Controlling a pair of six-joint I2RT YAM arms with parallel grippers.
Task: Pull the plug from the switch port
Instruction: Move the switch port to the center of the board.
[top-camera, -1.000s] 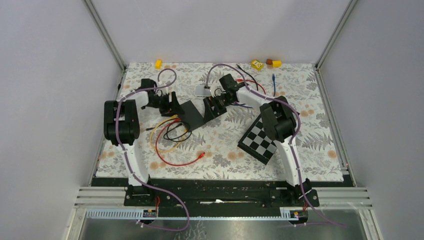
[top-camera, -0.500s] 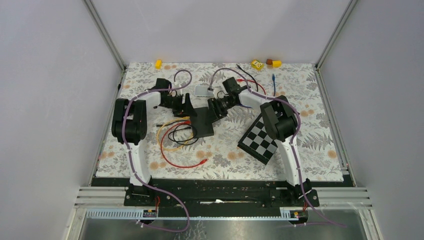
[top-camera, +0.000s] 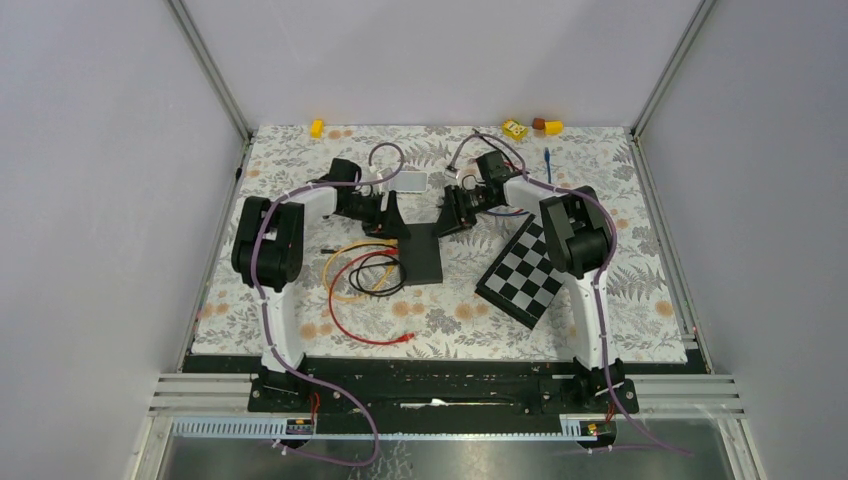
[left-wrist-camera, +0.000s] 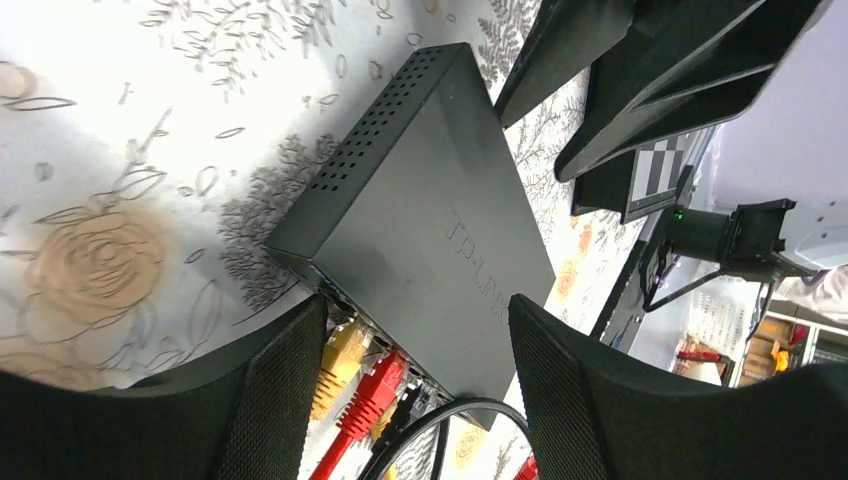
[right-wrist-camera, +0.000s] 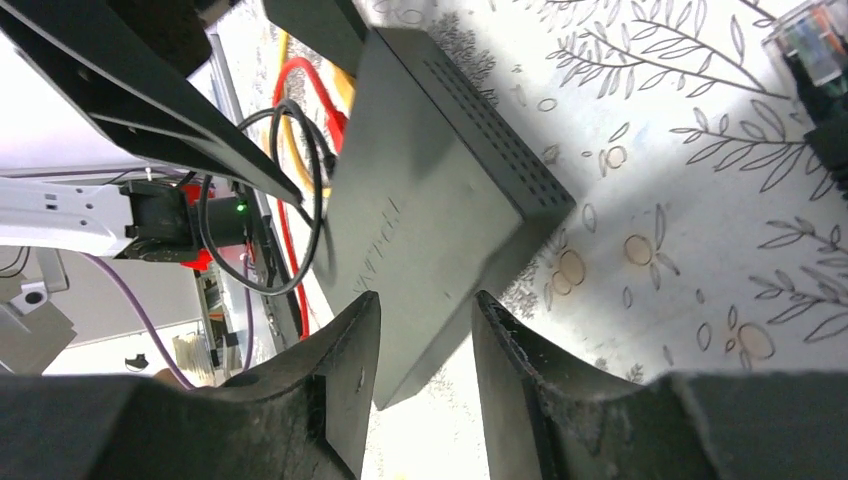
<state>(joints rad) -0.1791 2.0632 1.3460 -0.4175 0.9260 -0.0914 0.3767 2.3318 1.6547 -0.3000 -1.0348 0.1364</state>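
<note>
Since a second ago, the switch (top-camera: 422, 252) has been slid to the right and turned straight, and both arms have been swung to the right along with it. It is now laid flat near the middle of the table (top-camera: 630, 260).

The left end effector (top-camera: 390, 218) is set at the far left corner of the switch. The right end effector (top-camera: 449, 216) is set at its far right corner.

In the left wrist view the fingers (left-wrist-camera: 270, 400) are spread wide. The port end of the switch is seen between them, but whether it is squeezed cannot be told. A yellow plug (left-wrist-camera: 340, 362) and a red plug (left-wrist-camera: 374, 388) are pushed into the ports, and a black cable (left-wrist-camera: 440, 413) is seen beside them.

In the right wrist view the fingers (right-wrist-camera: 335, 400) are close together, with a corner of the switch between them. Whether it is held tight cannot be told.

A checkerboard (top-camera: 525, 275) is laid just to the right of the switch.
</note>
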